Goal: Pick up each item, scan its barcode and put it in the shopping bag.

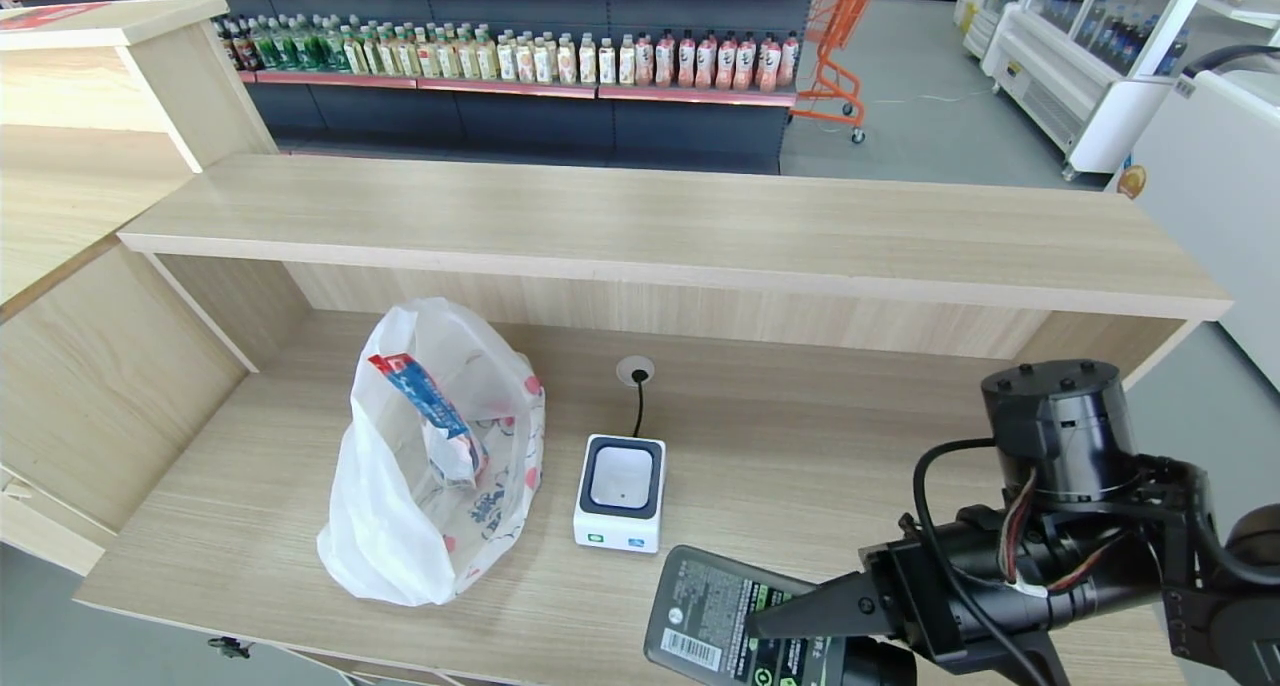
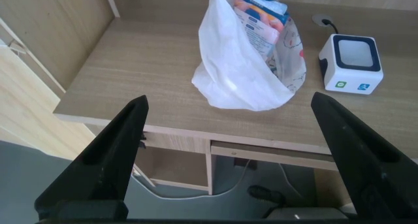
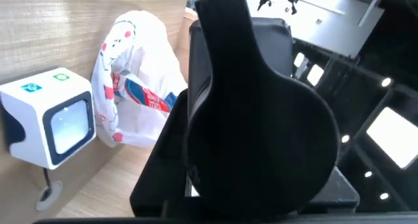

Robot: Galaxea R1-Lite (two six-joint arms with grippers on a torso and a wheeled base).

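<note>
Right tool [image 1: 778, 621] clamped on dark bottle [image 1: 700, 601], barcode [image 1: 692, 649] facing up, near scanner [image 1: 620, 491] on counter [image 1: 820, 446] | left tool [image 2: 230, 103] spread wide, empty | step: scan | next: likely turn barcode down over scanner, then into bag [image 1: 400, 526] at scanner's left.

Barcode [image 1: 692, 649] and fine print on dark bottle [image 1: 715, 606], wording apparently illegible
</note>
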